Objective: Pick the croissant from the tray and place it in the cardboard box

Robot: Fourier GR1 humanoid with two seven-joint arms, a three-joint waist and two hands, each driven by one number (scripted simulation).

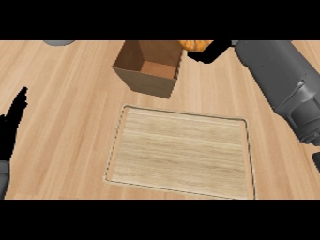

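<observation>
Near left, my left hand (3, 133) rests, fingers straight. Tray (117, 145) lies nearer than the right hand (214, 50), which curls round the croissant (194, 44); cardboard box (145, 82) just left. Likely light, flaky, crushable: hold the thick middle.

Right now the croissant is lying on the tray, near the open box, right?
Not quite. The head view shows the croissant is not on the tray. The right hand holds it up, near the open box.
</observation>
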